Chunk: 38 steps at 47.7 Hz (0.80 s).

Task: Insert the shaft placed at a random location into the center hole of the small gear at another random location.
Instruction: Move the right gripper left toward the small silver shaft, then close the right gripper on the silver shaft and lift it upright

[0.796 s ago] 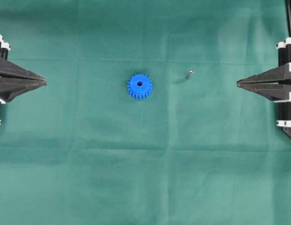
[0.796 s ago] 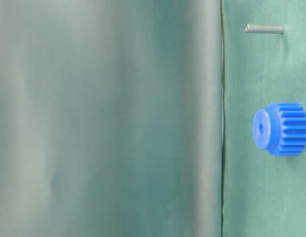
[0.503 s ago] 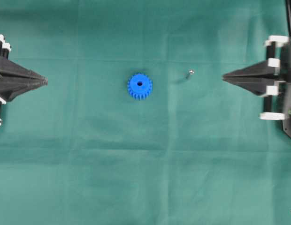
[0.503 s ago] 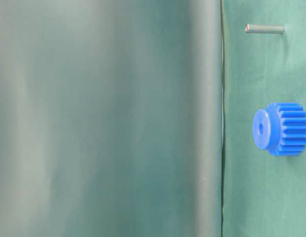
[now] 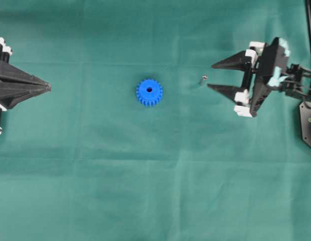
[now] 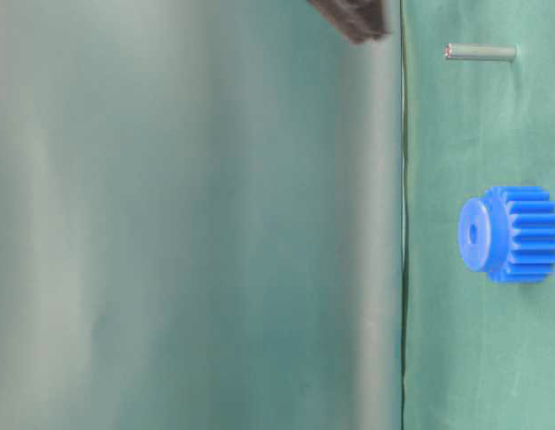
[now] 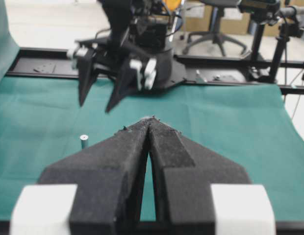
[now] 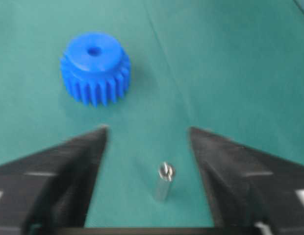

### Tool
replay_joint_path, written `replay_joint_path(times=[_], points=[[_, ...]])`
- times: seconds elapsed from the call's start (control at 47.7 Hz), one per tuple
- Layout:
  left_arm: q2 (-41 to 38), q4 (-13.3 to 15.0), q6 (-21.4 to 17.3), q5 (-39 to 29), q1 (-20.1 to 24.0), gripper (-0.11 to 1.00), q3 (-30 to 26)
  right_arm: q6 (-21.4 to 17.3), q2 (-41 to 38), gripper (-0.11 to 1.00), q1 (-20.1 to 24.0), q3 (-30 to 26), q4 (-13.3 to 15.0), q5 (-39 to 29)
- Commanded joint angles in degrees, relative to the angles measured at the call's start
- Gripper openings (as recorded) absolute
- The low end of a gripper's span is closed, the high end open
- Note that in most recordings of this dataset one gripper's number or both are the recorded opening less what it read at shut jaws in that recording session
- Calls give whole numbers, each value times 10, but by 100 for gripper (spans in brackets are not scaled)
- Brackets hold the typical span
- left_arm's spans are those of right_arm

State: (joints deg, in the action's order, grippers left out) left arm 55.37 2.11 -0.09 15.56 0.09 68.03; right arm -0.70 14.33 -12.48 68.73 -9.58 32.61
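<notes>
From overhead, a green cloth (image 5: pixel 155 191) with faint fold lines covers the whole work surface; on it stand one blue gear (image 5: pixel 149 92) with its centre hole (image 5: pixel 149 90) facing up and, well to its right, one small pin (image 5: pixel 202 79) standing on end. There are two grippers: the left gripper (image 5: pixel 46 88) sits at the left edge with its jaws pressed together, where it was half a second ago, while the right gripper (image 5: pixel 210 76) has come in from the right edge and spread its jaws wide, its tips now just right of the pin and holding nothing. The table-level view is turned on its side: the gear (image 6: pixel 510 234) and the pin (image 6: pixel 480 52) rest apart on the cloth, unmoved, and a dark fingertip (image 6: pixel 354 18) has newly entered at the top. The left wrist view shows its own closed black fingers (image 7: pixel 117 166) in front, the pin (image 7: pixel 84 142) upright on the cloth, the open right gripper (image 7: pixel 95 105) beyond it, then a black frame, an office chair (image 7: pixel 211 24) and stands in the room behind. The right wrist view shows the pin (image 8: pixel 164 181) standing between the two spread fingers (image 8: pixel 68 161), touching neither, with the gear (image 8: pixel 95 68) farther off, its hole empty
</notes>
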Motion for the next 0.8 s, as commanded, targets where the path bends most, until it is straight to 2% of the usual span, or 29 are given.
replay_joint_path(times=[0.0, 0.105, 0.482, 0.566, 0.734, 0.776], points=[[-1, 1, -1, 1, 1, 0, -4, 0, -45, 75, -3, -10, -8, 36], [-1, 1, -1, -1, 1, 0, -3, 0, -83, 66, -3, -15, -18, 60], [-1, 1, 4, -5, 1, 0, 2, 0, -140, 63, -6, -29, -39, 83], [0, 1, 4, -8, 1, 0, 2, 0, -140, 54, -6, -27, -40, 83], [-1, 1, 4, -10, 1, 0, 3, -1, -140, 16, -6, -28, -40, 80], [-1, 1, 4, -10, 0, 0, 4, -1, -140, 16, -6, -29, -40, 79]])
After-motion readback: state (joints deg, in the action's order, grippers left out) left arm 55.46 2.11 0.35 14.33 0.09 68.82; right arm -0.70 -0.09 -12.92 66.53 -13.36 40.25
